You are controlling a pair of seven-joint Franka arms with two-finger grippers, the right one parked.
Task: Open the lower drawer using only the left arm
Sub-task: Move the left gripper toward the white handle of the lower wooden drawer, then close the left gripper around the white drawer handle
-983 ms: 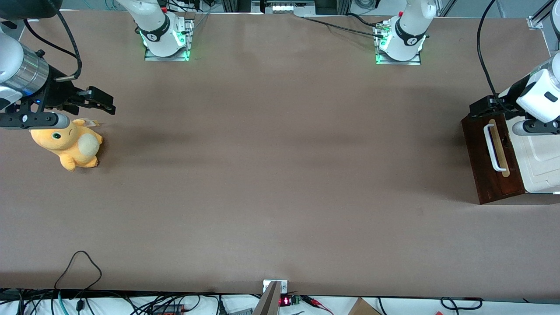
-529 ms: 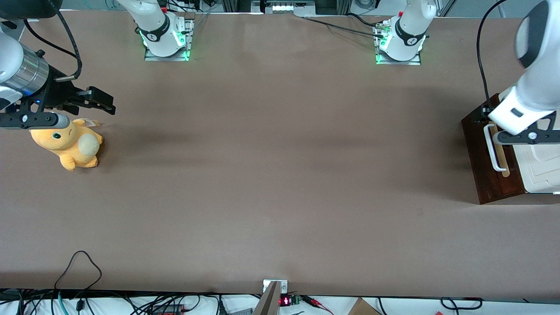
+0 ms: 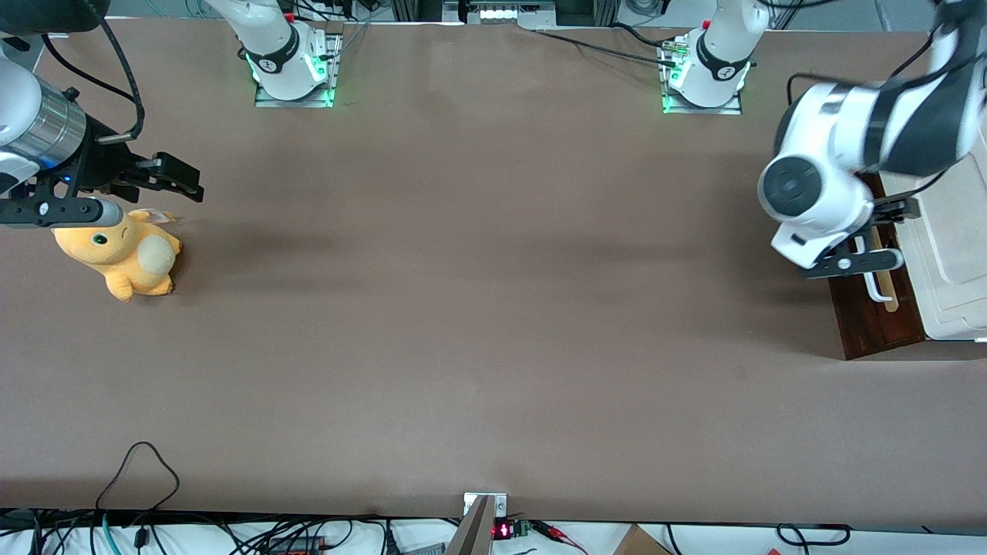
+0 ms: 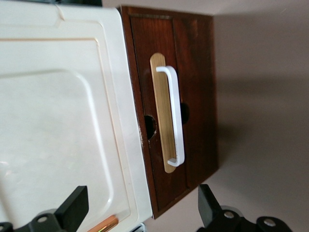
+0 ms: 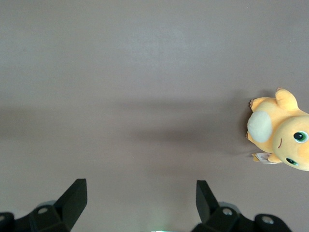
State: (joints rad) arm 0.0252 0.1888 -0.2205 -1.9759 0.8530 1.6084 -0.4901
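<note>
a brown desk (image 3: 493, 324) carries an orange plush toy (image 3: 119, 258) toward the parked arm's end; it lies on its side with a pale round belly and a small tag beside it. toward the working arm's end sits a cream-white panel (image 4: 58, 121) with a raised border and an orange-brown strip handle (image 4: 104, 225) at one edge, and the spread tool (image 4: 140, 198) hangs above that edge. a black cable (image 3: 139, 462) loops onto the desk's edge nearest the front camera, far from a small red display (image 3: 503, 530).

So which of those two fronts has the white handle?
The dark brown upper drawer; the cream panel beside it has an orange-brown strip. The open gripper hovers above both.
</note>
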